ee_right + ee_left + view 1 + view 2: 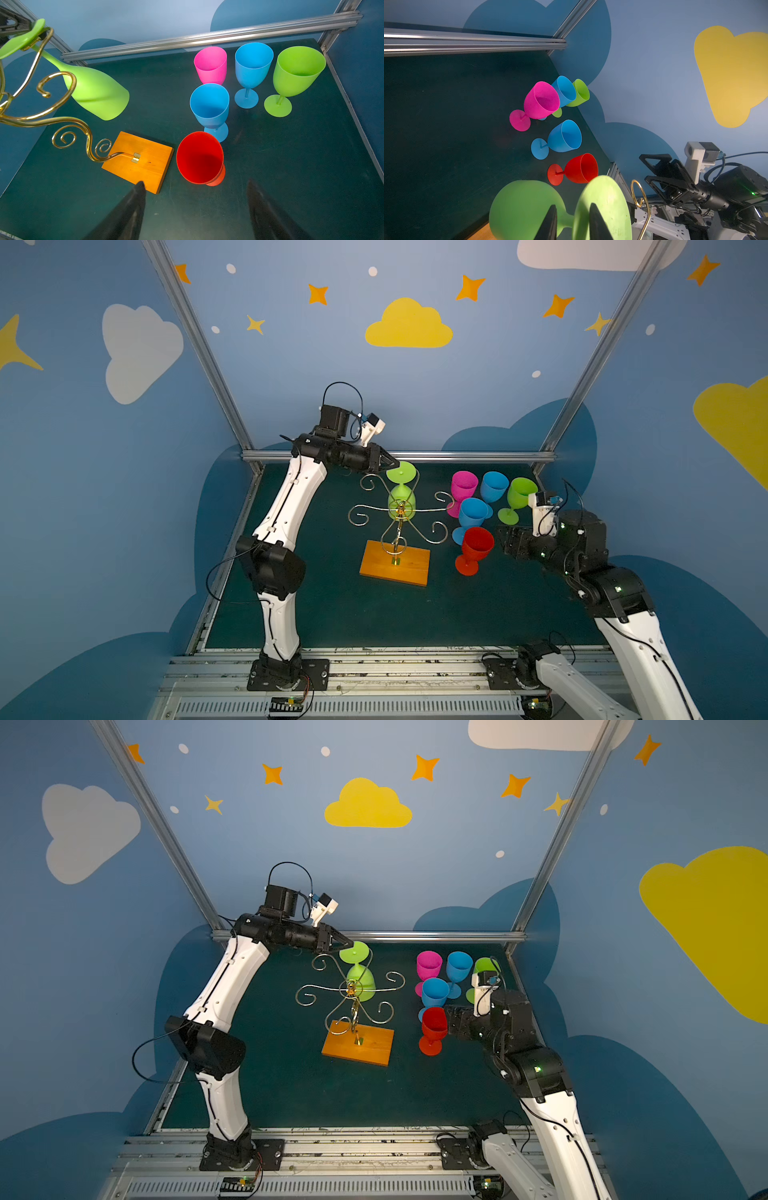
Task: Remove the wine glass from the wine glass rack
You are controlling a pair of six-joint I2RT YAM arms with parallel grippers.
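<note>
The matte lime-green wine glass (401,501) is hung inverted on the thin gold-wire wine glass rack (395,566), its round foot straddled by the left gripper (572,205); clamping cannot be told. The right gripper (195,184) is held wide open above bare green mat (291,166).

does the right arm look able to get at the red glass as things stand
Probably yes. The right gripper is open and the red glass stands upright just ahead of it, with only bare mat between. The rack's wooden base lies beside that path, not across it.
</note>
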